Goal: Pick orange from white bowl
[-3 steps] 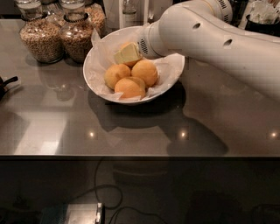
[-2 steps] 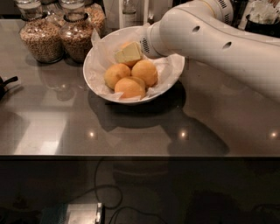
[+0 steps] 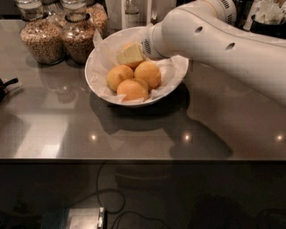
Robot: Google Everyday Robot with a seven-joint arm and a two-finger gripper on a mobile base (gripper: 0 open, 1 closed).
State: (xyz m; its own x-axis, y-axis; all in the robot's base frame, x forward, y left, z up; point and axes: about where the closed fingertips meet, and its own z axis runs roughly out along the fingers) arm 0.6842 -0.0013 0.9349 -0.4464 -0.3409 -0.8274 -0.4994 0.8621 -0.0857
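The white bowl (image 3: 100,49), lined with crinkled white paper, stands on the grey counter. Three oranges lie in plain sight in it: one at the left (image 3: 119,76), one at the right (image 3: 148,74) and one at the front (image 3: 132,90). A fourth orange (image 3: 135,45) peeks out at the back, mostly hidden. My gripper (image 3: 130,54) reaches into the bowl from the right on the white arm (image 3: 210,38). It sits over the back orange, just above the other three.
Two glass grain jars (image 3: 42,38) (image 3: 79,39) stand just left of the bowl. Bottles (image 3: 131,11) and a dark container (image 3: 268,20) stand at the back. A dark object (image 3: 5,86) pokes in at the left edge. The counter's front edge (image 3: 143,159) runs below.
Hardly anything. The gripper stays in the back of the bowl and the arm has shifted only slightly; the oranges have not moved.
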